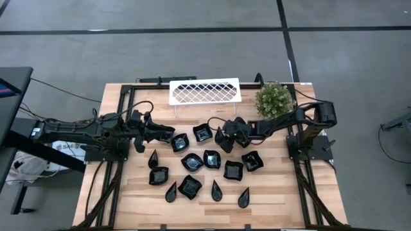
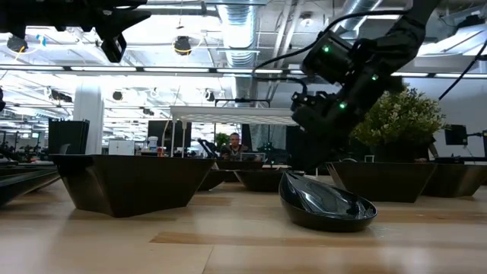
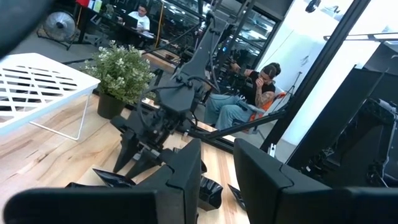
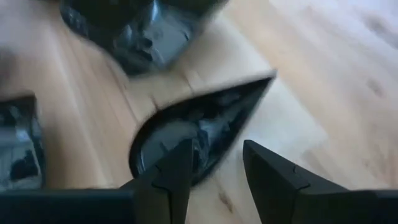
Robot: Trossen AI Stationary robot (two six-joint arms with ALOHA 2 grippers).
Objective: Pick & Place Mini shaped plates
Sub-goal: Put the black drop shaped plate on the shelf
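The right gripper (image 4: 214,165) stands with jaws partly open, low over a teardrop plate (image 4: 199,134); one finger overlaps its rim, the other is outside it. It does not grip the plate yet. The left gripper (image 3: 217,171) shows a narrow gap between its fingers with nothing in it, hovering at nine o'clock on the table (image 1: 308,192).

Counted from above: about thirteen mini shaped plates (image 1: 212,158), roughly eight squarish and five teardrops, clustered at the centre. At twelve o'clock sits one white lattice tray (image 1: 204,91), at one o'clock one green plant (image 1: 274,99). Several plates crowd close around the right gripper.
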